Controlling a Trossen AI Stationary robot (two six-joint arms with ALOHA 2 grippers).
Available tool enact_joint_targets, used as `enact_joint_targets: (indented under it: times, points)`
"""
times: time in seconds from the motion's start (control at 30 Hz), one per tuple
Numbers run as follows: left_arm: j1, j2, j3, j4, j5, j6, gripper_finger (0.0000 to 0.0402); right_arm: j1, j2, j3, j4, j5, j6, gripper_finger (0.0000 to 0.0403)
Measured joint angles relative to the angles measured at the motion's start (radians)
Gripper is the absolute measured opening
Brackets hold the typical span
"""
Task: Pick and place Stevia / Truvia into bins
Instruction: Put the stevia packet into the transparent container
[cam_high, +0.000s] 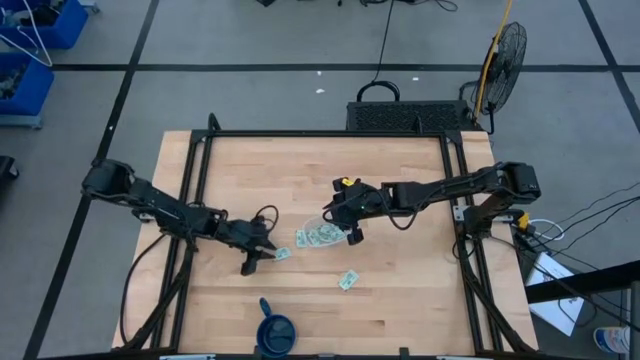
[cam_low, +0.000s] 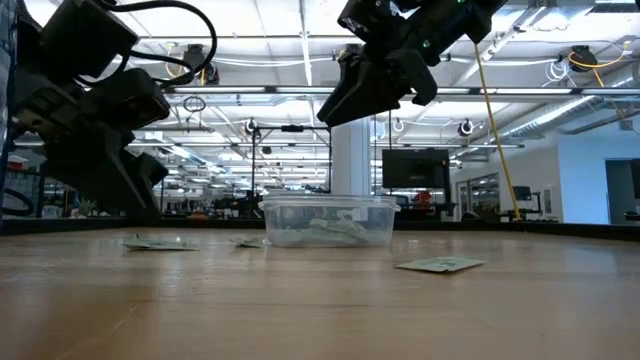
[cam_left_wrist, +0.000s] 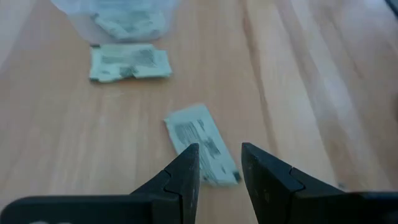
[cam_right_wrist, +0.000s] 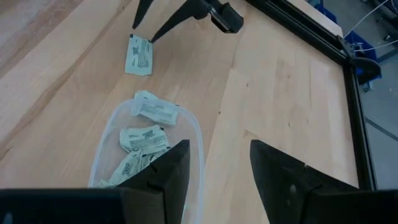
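The clear plastic tub (cam_high: 322, 233) stands mid-table with several pale green sachets (cam_right_wrist: 140, 146) inside. One sachet (cam_right_wrist: 155, 110) lies at the tub's end, seemingly against its rim. Another sachet (cam_left_wrist: 202, 144) lies flat on the wood just ahead of my open left gripper (cam_left_wrist: 219, 168), whose fingertips stand over its near end. A third (cam_high: 348, 280) lies nearer the near edge, to the right of the tub. My right gripper (cam_right_wrist: 214, 165) is open and empty, raised over the tub's right end (cam_low: 375, 95).
A dark blue round cup (cam_high: 275, 330) stands at the table's near edge. A black frame (cam_high: 455, 190) runs along the table's sides. Bare wood lies to the far side of the tub and to the right of it.
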Motion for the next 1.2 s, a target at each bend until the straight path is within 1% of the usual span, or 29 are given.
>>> enact_joint_targets:
  times: [0.33,0.47,0.7,0.93,1.0,1.07,1.2]
  points:
    - [-0.027,0.086,0.072,-0.001,-0.021,0.015,0.0124,0.000,0.000,0.000,-0.003,0.000,0.051,0.0159]
    - [-0.028,0.085,0.087,-0.032,-0.052,0.019,0.0124,0.000,0.000,0.000,-0.004,0.000,0.052,0.0159]
    - [-0.028,0.086,0.087,-0.149,-0.055,-0.011,0.0124,0.000,0.000,0.000,-0.004,-0.001,0.052,0.0160]
    - [-0.028,0.084,0.087,-0.193,-0.110,-0.002,0.0123,0.000,0.000,0.000,-0.004,-0.001,0.052,0.0156]
    - [-0.028,0.084,0.088,-0.211,-0.131,0.021,0.0114,0.000,0.000,0.000,-0.004,-0.001,0.052,0.0156]
    - [-0.028,0.083,0.088,-0.222,-0.141,0.044,0.0095,0.000,0.000,0.000,-0.004,-0.001,0.052,0.0155]
    - [-0.018,0.084,0.088,-0.206,-0.148,0.064,0.0038,0.000,0.000,0.000,-0.004,-0.001,0.052,0.0155]
